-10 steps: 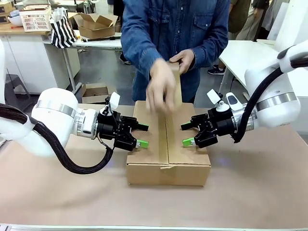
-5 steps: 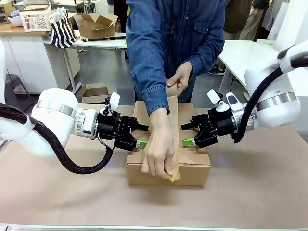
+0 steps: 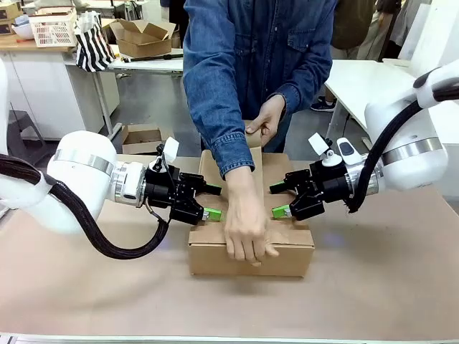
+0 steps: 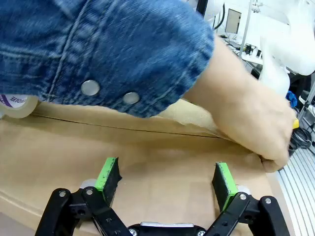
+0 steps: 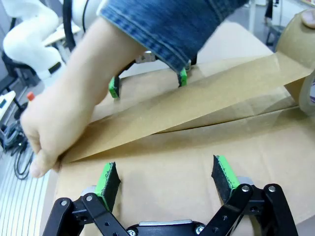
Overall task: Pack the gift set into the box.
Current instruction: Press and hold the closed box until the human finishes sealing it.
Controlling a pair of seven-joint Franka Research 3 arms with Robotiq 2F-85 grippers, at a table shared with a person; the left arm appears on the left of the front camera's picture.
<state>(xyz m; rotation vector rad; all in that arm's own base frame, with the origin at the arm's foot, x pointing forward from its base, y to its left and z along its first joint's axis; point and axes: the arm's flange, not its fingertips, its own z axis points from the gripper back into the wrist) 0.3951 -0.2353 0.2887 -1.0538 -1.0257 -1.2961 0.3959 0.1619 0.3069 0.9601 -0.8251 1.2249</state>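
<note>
The box (image 3: 215, 252) lies in the middle of the table with its top flaps folded shut; the gift set is hidden. A person's hand (image 3: 247, 231) presses a brown tape strip (image 5: 206, 103) along the top seam and over the front edge. The other hand (image 3: 267, 118) holds the tape roll (image 5: 301, 29) behind the box. My left gripper (image 3: 213, 202) is open, its pads (image 4: 109, 173) resting on the left flap (image 4: 54, 147). Open too, my right gripper (image 3: 277, 201) has its pads (image 5: 224, 172) on the right flap.
Brown paper covers the table (image 3: 387, 279), with free room in front of the box and on both sides. The person's denim sleeve (image 4: 98, 54) hangs close over my left gripper. An open carton (image 3: 143, 36) and a striped bag (image 3: 93, 46) stand on a far table.
The person's hand has drawn the tape from the box's back edge down the seam to the front edge and now presses it there. Neither gripper has moved.
</note>
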